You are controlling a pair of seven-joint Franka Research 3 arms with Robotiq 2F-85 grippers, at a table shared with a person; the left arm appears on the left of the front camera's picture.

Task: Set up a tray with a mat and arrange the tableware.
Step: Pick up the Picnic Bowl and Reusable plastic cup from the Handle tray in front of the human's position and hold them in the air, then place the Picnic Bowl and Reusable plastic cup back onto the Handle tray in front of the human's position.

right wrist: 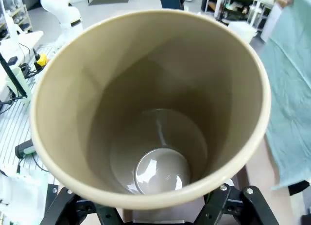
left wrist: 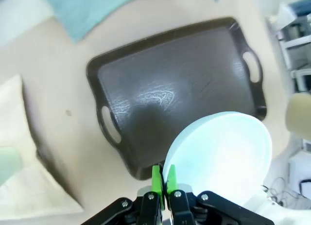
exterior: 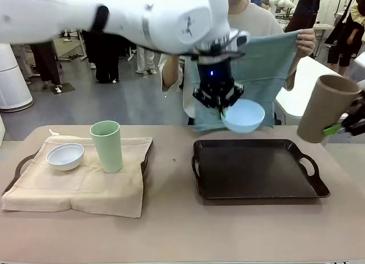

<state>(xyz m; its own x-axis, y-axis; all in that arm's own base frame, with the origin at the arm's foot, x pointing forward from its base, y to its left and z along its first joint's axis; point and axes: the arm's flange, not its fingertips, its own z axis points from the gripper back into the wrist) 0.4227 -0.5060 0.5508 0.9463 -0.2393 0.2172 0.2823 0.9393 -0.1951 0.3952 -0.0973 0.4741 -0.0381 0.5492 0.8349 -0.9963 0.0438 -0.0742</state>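
Two pieces in the air above the dark tray, no writing readable on them.

My left gripper (exterior: 223,107) pinches the rim of the light blue bowl (exterior: 243,116) over the dark tray (exterior: 256,170); my right gripper (exterior: 342,126) grips the tan-brown cup (exterior: 325,107), tilted, at the table's right edge. The white bowl (exterior: 65,156) and the pale green cup (exterior: 106,146) stand on the beige cloth (exterior: 80,184). A person holds up a teal mat (exterior: 262,70).

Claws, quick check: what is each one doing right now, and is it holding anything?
Left claw: shut on the rim of the light blue bowl, held above the dark tray.
Right claw: closed on the tan-brown cup, lifted off the table.
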